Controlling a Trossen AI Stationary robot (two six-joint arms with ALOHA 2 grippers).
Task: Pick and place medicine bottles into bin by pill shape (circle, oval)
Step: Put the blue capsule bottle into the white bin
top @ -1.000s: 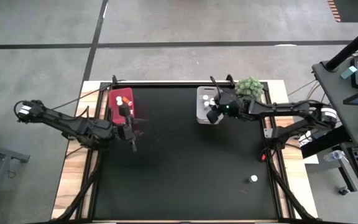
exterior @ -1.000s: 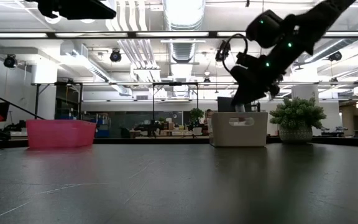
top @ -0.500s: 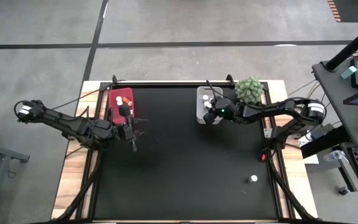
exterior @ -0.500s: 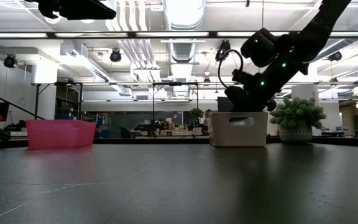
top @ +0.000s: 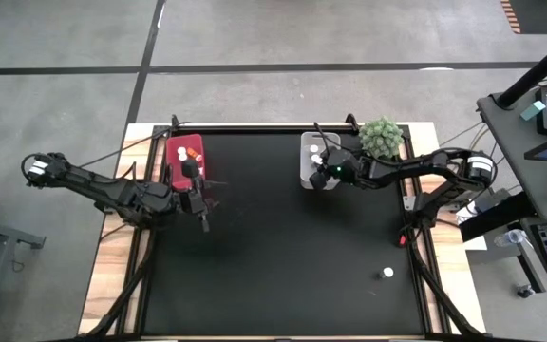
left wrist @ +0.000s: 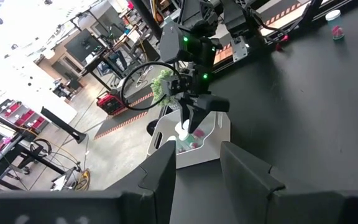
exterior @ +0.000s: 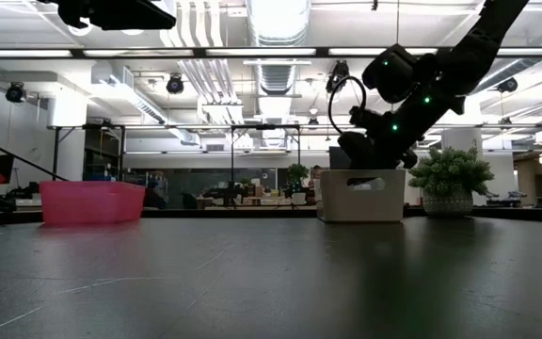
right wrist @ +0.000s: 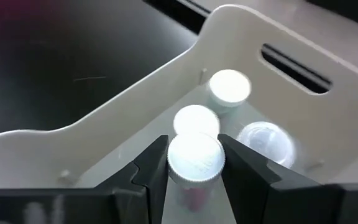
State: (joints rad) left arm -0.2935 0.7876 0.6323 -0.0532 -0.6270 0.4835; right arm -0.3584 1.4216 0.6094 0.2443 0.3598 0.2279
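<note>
1. Over the white bin (top: 313, 160), at the far side of the table (top: 283, 256), the right gripper (right wrist: 194, 163) hangs with its tips pointing down into the bin.
2. Between its 2 dark fingers (right wrist: 151, 168) sits a held vial (right wrist: 195, 158) with a white cap, and both fingers touch the cap's sides, so the gripper is clamped on it.
3. Just below the right gripper, 3 more white-capped vials (right wrist: 229, 87) stand on the floor of the white bin, close to each other.
4. Seen from the left wrist, the right gripper (left wrist: 194, 119) holds the vial inside the white bin (left wrist: 219, 134), below its rim.
5. Near the right gripper, just beyond the white bin, stands a green plant (top: 383, 136).
6. Well apart from the right gripper, near the table's front right corner, 1 lone vial (top: 387, 273) stands alone on the black mat.
7. Beside the pink bin (top: 184, 158), the left gripper (top: 203, 198) waits above the table; its fingers (left wrist: 160, 177) stand apart with nothing between them.
8. Inside the pink bin, close behind the left gripper, some small capped vials (top: 187, 151) lie.
</note>
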